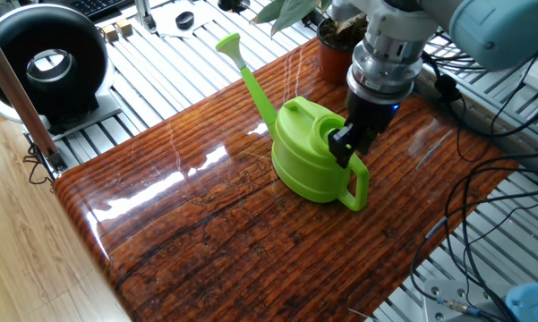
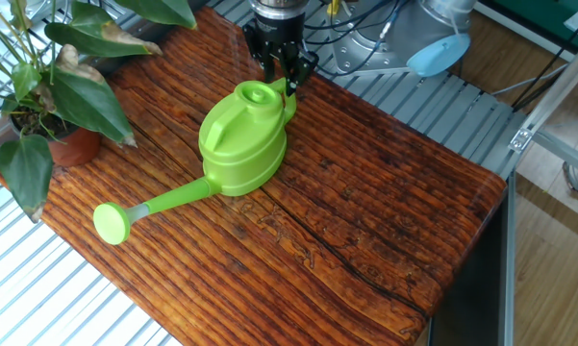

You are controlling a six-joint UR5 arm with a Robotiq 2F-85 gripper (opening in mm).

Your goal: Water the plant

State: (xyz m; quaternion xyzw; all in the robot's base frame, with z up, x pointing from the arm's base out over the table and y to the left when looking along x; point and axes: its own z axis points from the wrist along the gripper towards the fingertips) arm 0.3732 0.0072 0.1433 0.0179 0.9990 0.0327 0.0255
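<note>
The plant (image 2: 75, 101) has broad dark green leaves and sits in a terracotta pot (image 2: 74, 147) at the table's far corner; in the other view its pot (image 1: 332, 52) shows behind the arm. A lime-green watering can (image 1: 306, 154) stands upright mid-table, its spout (image 2: 163, 202) pointing away from the arm. My gripper (image 1: 344, 143) hangs at the top of the can's handle (image 1: 359, 183), just beside the filler opening (image 2: 257, 92). The gripper (image 2: 282, 77) has its fingers slightly apart on either side of the handle's upper end. The can rests on the wood.
A black ring-shaped device (image 1: 46, 63) stands off the table's left end. Loose cables (image 1: 483, 192) trail along the right side. A light blue object (image 2: 433, 53) lies behind the arm. The table's wooden top (image 2: 365, 221) ends at metal slats (image 2: 38, 288).
</note>
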